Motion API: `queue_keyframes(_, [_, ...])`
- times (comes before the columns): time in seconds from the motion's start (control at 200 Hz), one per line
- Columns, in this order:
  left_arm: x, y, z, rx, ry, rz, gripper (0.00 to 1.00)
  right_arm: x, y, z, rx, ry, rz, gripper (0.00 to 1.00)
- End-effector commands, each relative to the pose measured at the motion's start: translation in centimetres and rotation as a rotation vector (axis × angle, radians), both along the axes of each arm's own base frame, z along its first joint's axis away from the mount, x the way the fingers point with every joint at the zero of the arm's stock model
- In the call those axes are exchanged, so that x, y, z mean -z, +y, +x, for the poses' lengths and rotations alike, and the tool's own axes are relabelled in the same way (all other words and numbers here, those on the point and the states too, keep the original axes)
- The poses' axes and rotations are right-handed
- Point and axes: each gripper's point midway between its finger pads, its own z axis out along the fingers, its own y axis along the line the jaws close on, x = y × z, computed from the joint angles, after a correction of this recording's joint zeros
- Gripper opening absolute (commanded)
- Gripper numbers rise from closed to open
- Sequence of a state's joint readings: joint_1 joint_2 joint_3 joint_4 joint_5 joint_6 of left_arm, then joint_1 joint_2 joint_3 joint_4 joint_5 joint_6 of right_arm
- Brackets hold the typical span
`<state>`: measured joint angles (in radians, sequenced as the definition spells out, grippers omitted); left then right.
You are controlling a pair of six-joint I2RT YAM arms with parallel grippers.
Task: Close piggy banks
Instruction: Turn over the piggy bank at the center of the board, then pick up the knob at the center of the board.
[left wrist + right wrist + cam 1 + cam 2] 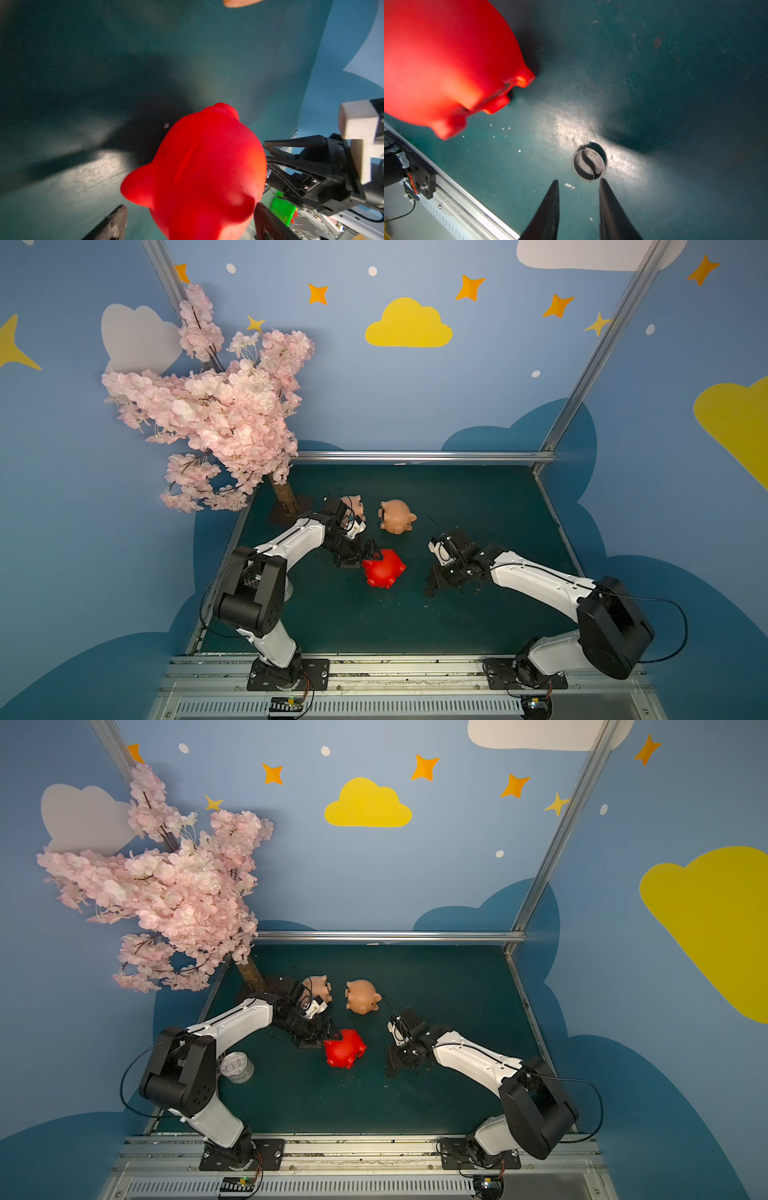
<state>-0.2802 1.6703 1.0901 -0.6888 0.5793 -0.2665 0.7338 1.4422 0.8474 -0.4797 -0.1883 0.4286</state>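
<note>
The red piggy bank (pixel 384 568) (pixel 345 1048) lies tipped on the green mat, feet toward the front. My left gripper (pixel 371 552) (pixel 191 207) is open around its rear end, and a gap shows beside one finger (pixel 116 220). Its coin slot faces the left wrist camera. Two peach piggy banks lie further back: one (pixel 397 516) in the open, one (pixel 355 506) partly hidden behind my left wrist. My right gripper (pixel 430 591) (pixel 579 181) is open just above the mat with nothing between its fingers. A small dark round plug (pixel 588 164) lies just beyond its tips.
A pink blossom tree (pixel 216 406) stands at the back left, its trunk (pixel 284 499) planted by the mat's edge. A clear plastic cup (pixel 237 1067) sits behind my left elbow. Metal rails run along the back (pixel 415 456) and the front (pixel 374 668).
</note>
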Motion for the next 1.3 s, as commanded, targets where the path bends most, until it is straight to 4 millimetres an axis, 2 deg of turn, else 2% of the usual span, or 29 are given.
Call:
queue_keyframes(0.0, [-0.4, 1.4, -0.2, 0.017, -0.029, 0.082, 0.94, -0.1, 0.2, 0.2, -0.016, -0.008, -0.029, 0.32])
queue_keyframes(0.596, [-1.9, 1.4, 0.0, 0.018, -0.108, 0.079, 0.93, 1.2, 0.8, -1.0, -0.081, 0.020, -0.171, 0.31])
queue_keyframes(0.976, [-1.9, 1.4, 0.0, 0.022, -0.122, 0.071, 0.92, 3.1, 0.6, -1.1, -0.097, 0.086, -0.287, 0.21])
queue_keyframes(1.296, [-2.0, 1.2, -0.1, 0.027, -0.126, 0.057, 0.91, 4.0, 0.4, -1.2, -0.106, 0.118, -0.337, 0.18])
